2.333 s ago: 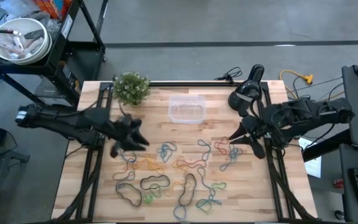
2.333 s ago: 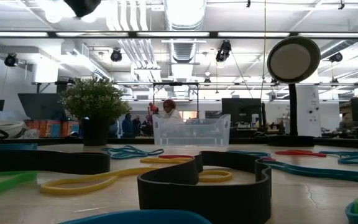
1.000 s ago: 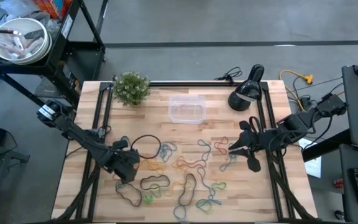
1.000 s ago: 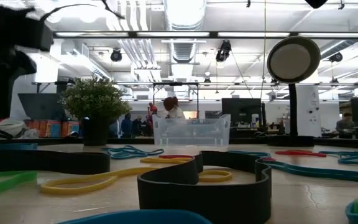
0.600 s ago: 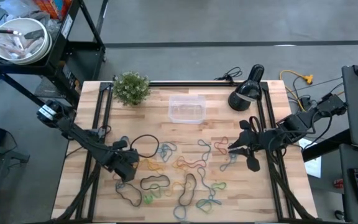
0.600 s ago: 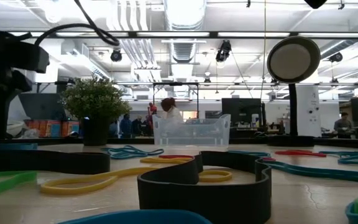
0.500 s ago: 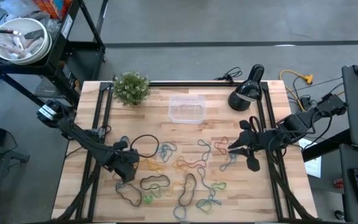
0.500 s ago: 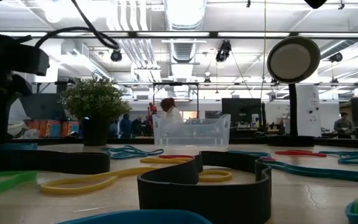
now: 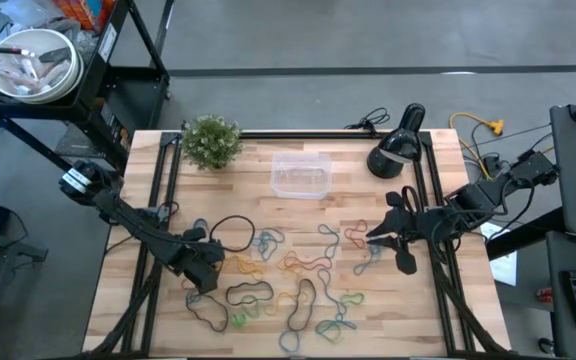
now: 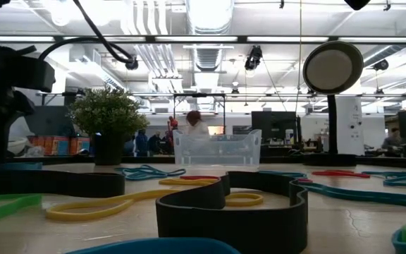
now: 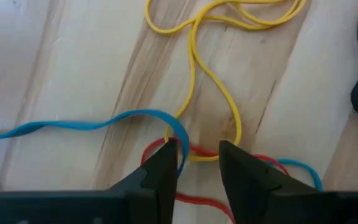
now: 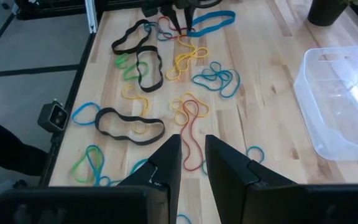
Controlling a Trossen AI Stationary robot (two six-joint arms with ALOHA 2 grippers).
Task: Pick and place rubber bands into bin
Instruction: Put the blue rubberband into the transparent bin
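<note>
Your left pincer (image 11: 194,160) sits low over the left part of the bench (image 9: 148,310), and the left wrist view shows its two fingers parted by a narrow gap, their tips straddling the near end of a blue band where it crosses a red band (image 11: 194,152) and a yellow band. The fingers are closing in but not yet pinched on anything; whether they touch the loop you cannot tell from here. This is the relation that matters: the blue band's long axis runs off to the side of the pincer, and only its near end lies between them. So, as I judge it, a plain squeeze where you are should catch that end, though the red and yellow strands could come up with it. The rest of the rubber bands (image 9: 298,275) lie scattered across the middle and front of the bench, none visibly inside the bin (image 9: 301,175), which stands at the far middle edge, between the small plant (image 9: 211,140) and the black lamp (image 9: 393,150). From your left pincer the bin lies away to the right and toward the far edge. Your right pincer (image 9: 376,235) waits over the right side of the bands, fingers slightly parted and holding nothing; it is nearer the red and blue loops there, but the blue one between the left fingers is the left arm's.
</note>
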